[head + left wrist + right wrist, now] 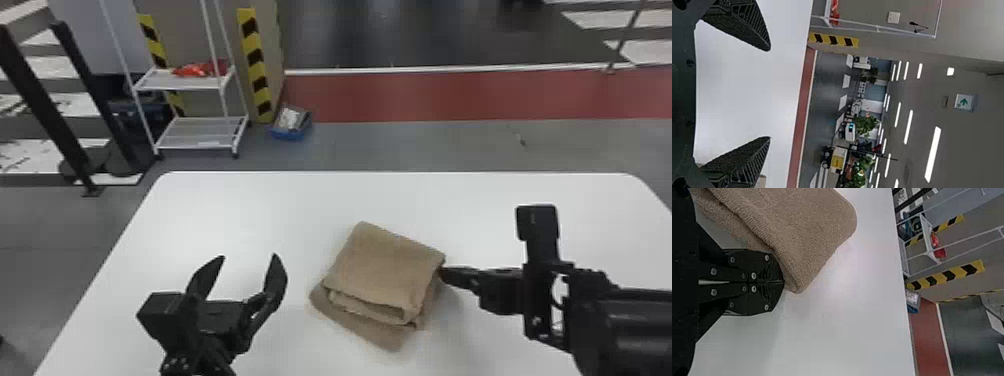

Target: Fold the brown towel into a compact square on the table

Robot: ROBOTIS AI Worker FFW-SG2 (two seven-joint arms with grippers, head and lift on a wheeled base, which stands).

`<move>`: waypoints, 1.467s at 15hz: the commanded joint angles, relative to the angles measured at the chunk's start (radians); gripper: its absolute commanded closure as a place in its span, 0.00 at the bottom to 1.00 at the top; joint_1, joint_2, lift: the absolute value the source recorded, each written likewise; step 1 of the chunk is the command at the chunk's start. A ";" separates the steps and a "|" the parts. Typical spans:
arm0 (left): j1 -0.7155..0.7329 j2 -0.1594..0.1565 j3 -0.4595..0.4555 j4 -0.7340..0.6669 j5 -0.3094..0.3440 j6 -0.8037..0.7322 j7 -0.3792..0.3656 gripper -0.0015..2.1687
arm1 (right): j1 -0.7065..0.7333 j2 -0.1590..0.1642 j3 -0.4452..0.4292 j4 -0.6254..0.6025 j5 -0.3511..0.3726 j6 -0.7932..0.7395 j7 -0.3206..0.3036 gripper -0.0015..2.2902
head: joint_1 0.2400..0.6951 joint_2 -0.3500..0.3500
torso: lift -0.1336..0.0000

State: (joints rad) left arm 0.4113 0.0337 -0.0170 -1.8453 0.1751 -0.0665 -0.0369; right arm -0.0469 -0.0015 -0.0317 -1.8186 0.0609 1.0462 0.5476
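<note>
The brown towel (385, 265) lies folded in a thick, slightly turned stack, with a lower layer jutting out along its near-left side. At its right corner is my right gripper (442, 274), coming in from the right. In the right wrist view, the right gripper (783, 282) is shut, its tips against the edge of the towel (801, 227); no cloth can be made out between them. To the left of the towel, apart from it, my left gripper (248, 256) stands open with nothing in it. The left wrist view shows the left gripper (770, 94) spread wide.
The white table (240, 200) has its far edge beyond the towel. On the floor behind stand a white wire shelf (200, 132) at the left and a blue bin (291, 124) beside a striped post.
</note>
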 commanded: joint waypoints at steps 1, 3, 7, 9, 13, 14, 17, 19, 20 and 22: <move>-0.008 0.000 -0.004 0.003 0.001 0.004 0.000 0.03 | -0.059 0.002 0.032 0.088 -0.001 -0.096 -0.018 0.97 | 1.00 0.62 | 0.15; -0.016 0.000 -0.004 0.009 0.000 0.011 0.000 0.03 | -0.102 0.002 0.049 0.151 0.000 -0.130 -0.034 0.97 | 1.00 0.62 | 0.15; -0.048 0.005 -0.020 0.038 0.003 0.017 -0.001 0.03 | -0.157 0.002 0.053 0.283 0.004 -0.274 -0.034 0.97 | 1.00 0.64 | 0.15; -0.057 0.005 -0.021 0.041 0.001 0.026 -0.003 0.03 | -0.174 0.002 0.052 0.328 0.002 -0.335 -0.034 0.97 | 1.00 0.63 | 0.15; -0.082 0.006 -0.038 0.043 0.000 0.044 -0.008 0.03 | -0.194 0.002 0.053 0.378 -0.006 -0.378 -0.034 0.97 | 1.00 0.62 | 0.15; -0.085 0.008 -0.041 0.043 0.000 0.054 -0.009 0.03 | -0.197 0.002 0.053 0.386 -0.004 -0.378 -0.034 0.97 | 1.00 0.61 | 0.15; -0.085 0.014 -0.041 0.043 0.001 0.066 -0.009 0.03 | -0.192 0.002 0.062 0.398 -0.006 -0.387 -0.034 0.97 | 1.00 0.60 | 0.15; -0.089 0.015 -0.043 0.044 0.003 0.066 -0.009 0.03 | -0.199 0.002 0.061 0.407 -0.012 -0.390 -0.034 0.97 | 1.00 0.61 | 0.15; -0.091 0.015 -0.046 0.044 0.003 0.066 -0.009 0.03 | -0.202 0.002 0.061 0.410 -0.015 -0.393 -0.032 0.97 | 1.00 0.61 | 0.15; -0.092 0.015 -0.046 0.044 0.003 0.066 -0.011 0.03 | -0.203 0.002 0.064 0.423 -0.016 -0.439 -0.018 0.97 | 1.00 0.61 | 0.15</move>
State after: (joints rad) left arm 0.3203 0.0491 -0.0627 -1.8010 0.1779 -0.0005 -0.0468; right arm -0.2484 -0.0015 0.0305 -1.4027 0.0456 0.6344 0.5258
